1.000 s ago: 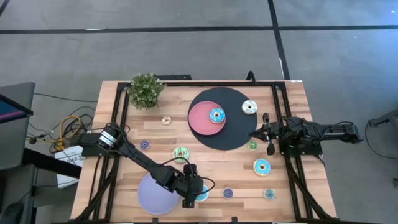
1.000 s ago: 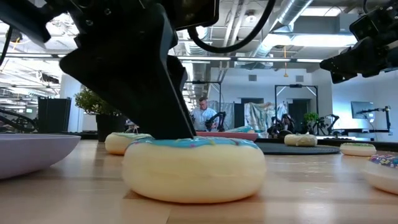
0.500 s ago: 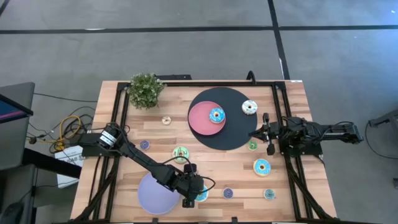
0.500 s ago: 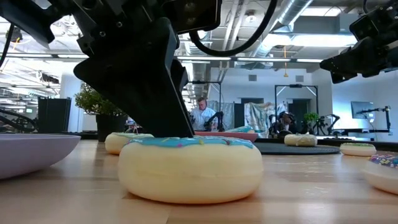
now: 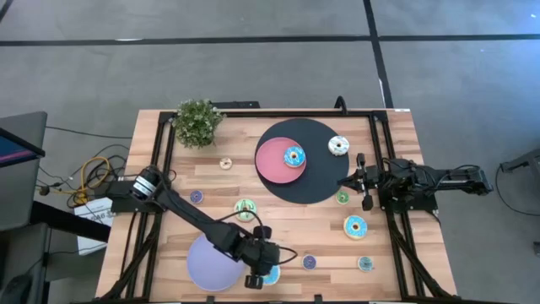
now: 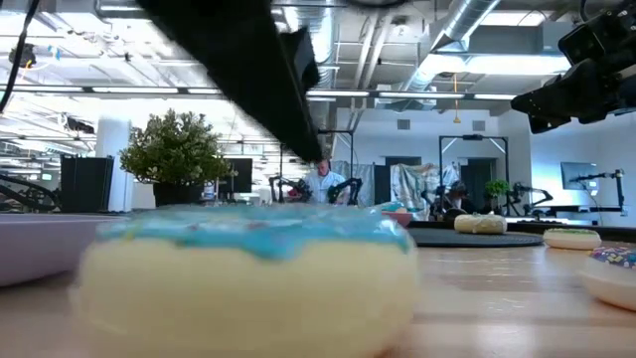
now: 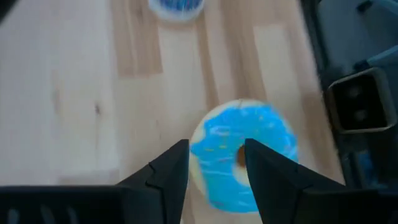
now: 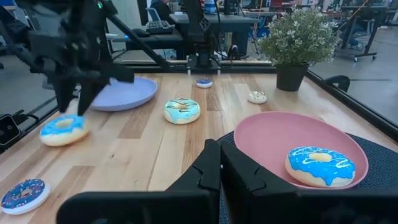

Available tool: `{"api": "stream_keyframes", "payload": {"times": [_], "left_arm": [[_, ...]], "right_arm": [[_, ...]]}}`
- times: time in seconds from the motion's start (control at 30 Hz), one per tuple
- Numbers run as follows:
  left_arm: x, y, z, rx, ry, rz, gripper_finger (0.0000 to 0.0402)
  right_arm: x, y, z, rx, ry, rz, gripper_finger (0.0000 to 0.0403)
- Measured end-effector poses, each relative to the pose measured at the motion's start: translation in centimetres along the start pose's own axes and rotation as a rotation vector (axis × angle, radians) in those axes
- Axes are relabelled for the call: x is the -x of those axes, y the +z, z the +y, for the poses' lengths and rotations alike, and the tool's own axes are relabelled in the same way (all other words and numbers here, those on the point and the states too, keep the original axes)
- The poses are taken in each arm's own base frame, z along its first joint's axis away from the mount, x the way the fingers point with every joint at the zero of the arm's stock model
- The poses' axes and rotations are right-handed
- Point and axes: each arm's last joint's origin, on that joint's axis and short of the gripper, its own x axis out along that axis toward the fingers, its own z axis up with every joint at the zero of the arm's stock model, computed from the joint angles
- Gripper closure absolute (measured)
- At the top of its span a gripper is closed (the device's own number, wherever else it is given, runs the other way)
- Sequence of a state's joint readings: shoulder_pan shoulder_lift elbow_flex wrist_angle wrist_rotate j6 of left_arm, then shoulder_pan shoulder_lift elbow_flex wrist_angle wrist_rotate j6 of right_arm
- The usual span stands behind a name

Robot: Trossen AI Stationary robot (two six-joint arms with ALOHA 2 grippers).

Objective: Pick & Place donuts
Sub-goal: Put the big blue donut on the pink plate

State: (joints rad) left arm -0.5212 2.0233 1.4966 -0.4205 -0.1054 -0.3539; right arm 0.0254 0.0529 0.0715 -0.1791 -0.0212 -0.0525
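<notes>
In the high view's lower left lies the lavender plate [image 5: 211, 263], bare, and just to its right the left gripper [image 5: 263, 274] has its fingers narrowed above a blue-iced donut [image 5: 270, 273], holding nothing, as the left wrist view shows. From the low view I can tell that the fingers are clear of the donut. Toward the middle, one blue donut [image 5: 294, 156] already sits on the pink plate [image 5: 275, 160], and a white one [image 5: 338, 145] rests on the black mat [image 5: 316, 169]; a green-iced donut [image 5: 245, 208] and several small ones lie loose on the wood. At right the right gripper [image 5: 361, 182] waits with fingers shut, holding nothing. My judgement: early going, most donuts unplaced. No readable writing or labels anywhere
</notes>
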Motion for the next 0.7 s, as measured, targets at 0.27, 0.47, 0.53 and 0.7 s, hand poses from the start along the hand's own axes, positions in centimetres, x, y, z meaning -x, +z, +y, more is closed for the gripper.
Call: {"api": "stream_keyframes", "payload": {"times": [0.27,0.47,0.53,0.7], "left_arm": [[2.7,3.7,0.6,-0.081,0.007,-0.027,0.0253],[2.8,3.8,1.1,-0.073,0.043,-0.013,0.0253],[2.8,3.6,1.1,-0.074,0.045,-0.003,0.0253],[2.3,3.6,1.1,-0.048,0.038,-0.009,0.0233]], "right_arm": [[0.0,0.0,0.0,0.000,0.000,0.000,0.0403],[0.0,0.0,0.0,0.000,0.000,0.000,0.0403],[0.0,0.0,0.0,0.000,0.000,0.000,0.0403],[0.0,0.0,0.0,0.000,0.000,0.000,0.0403]]}}
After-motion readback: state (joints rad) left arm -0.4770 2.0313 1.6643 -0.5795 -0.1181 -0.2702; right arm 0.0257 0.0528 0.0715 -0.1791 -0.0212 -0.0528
